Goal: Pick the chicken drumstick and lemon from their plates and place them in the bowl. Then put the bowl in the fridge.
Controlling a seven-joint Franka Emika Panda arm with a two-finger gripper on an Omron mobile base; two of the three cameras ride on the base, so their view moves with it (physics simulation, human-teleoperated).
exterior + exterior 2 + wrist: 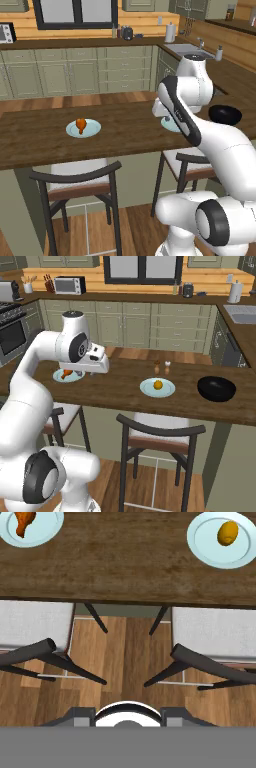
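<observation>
A: The drumstick [81,125] — where is it?

B: Lying on a pale plate [93,130] on the long wooden counter [45,140], towards the counter's left end in the left base view. In the hand view it sits at the top left corner, on its plate there too.

A: Start nearer the robot, then.

B: Nearest are two chairs with dark curved backs and pale seats, tucked under the counter's near edge: one [75,182] below the drumstick's plate, the other [162,442] below the lemon's. The hand view looks straight down on both of them, and on the wooden floor [125,657] between them.

A: And the gripper?

B: It hangs above the near edge of the counter, between the two plates. Its fingers are spread wide, so the jaws are apart. Nothing can be seen in them.

A: The lemon [158,384]?

B: On the second plate [167,390], well apart from the first, further along the counter. Just behind that plate stand two small shakers [162,367].

A: The bowl [216,388]?

B: Black, upright on the counter beyond the lemon's plate, near the right end, touching neither plate.

A: Further back?

B: Sage-green cabinets [150,326] along the far wall, a microwave [70,285] on top of them, and a sink [187,49] in the corner.
</observation>
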